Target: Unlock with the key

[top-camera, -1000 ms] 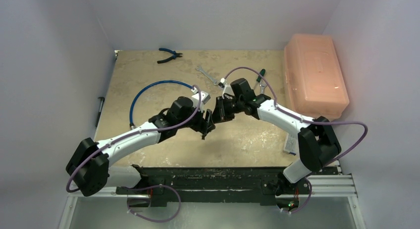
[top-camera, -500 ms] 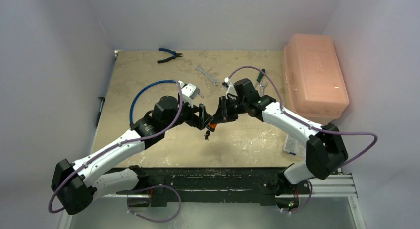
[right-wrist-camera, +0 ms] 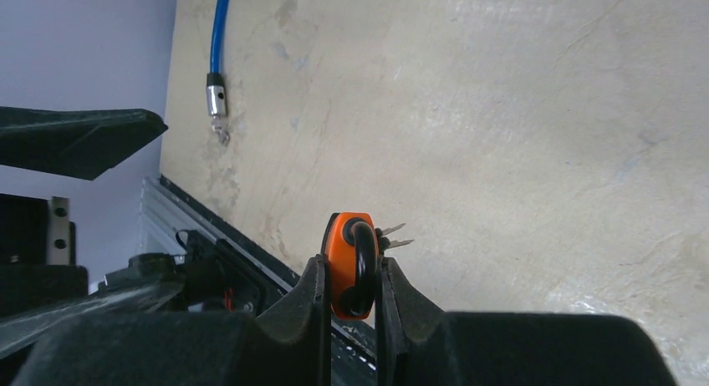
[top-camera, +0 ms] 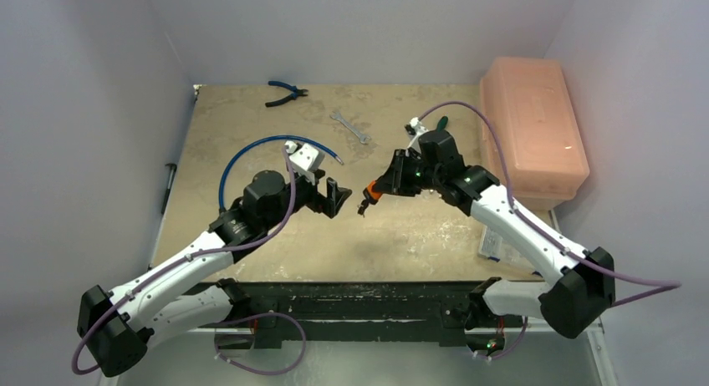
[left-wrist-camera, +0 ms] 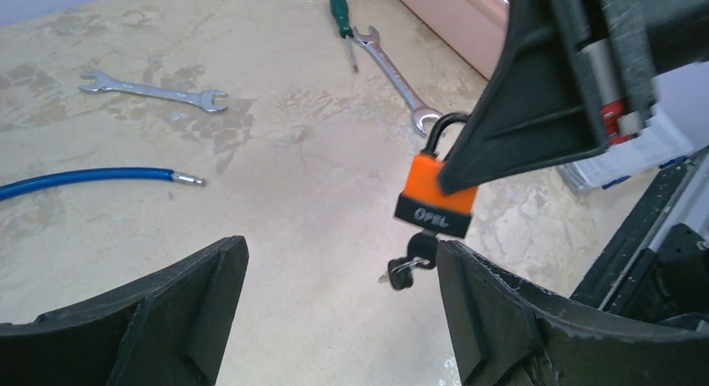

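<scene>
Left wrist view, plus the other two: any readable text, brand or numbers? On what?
"OPEL": on the black band at the bottom of the orange padlock, left wrist view.
Clear plastic case, right side of that view: blue latches, no print seen.
Nothing else readable in any view.

Two end effectors, left end effector and right end effector, mid-frame. One orange padlock; keys under it, too small to count. Two wrenches: open-end wrench, combination wrench. One screwdriver, one pliers upper left, one blue cable, one pink box upper right.
</scene>
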### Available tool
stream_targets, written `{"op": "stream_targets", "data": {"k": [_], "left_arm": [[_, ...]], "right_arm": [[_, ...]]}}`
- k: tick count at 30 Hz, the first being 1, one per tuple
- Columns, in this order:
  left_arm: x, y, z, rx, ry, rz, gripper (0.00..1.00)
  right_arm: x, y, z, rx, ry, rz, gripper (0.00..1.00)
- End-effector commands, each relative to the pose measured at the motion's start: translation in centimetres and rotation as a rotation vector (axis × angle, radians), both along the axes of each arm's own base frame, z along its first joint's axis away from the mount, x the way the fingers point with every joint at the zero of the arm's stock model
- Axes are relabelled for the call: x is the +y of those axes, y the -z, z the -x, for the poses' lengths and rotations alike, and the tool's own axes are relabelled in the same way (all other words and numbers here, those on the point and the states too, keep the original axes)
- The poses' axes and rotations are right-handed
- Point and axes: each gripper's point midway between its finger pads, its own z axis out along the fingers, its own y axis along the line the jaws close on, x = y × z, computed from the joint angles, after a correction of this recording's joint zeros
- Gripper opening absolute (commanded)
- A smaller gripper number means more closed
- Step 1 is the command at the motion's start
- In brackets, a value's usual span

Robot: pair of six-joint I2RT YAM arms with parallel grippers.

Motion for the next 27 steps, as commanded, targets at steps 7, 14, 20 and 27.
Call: {"op": "stream_targets", "data": {"k": [7,14,20,27], "left_arm": [[-1.0,0.5,0.0,-0.25,0.099,-0.032,0.82],[-3.9,2.3,2.2,-0.362,0.224,-0.175,0.78],[-5.7,3.1,2.8,-0.393,0.22,-0.207,0.72],[-8.0,2.4,3.2,-0.444,0.195,-0.159,0.6]], "right_arm": [[-2.8,-4.7,-0.5,-0.115,0.174,-0.047,0.0],[-3.4,-5.4,-0.1,-0.136,0.197,-0.065,0.0],[-3.8,-5.6,0.2,-0.139,0.201,-0.052,0.0],[-3.7,-5.6,0.9,-0.131,0.178,-0.07,0.0]]}}
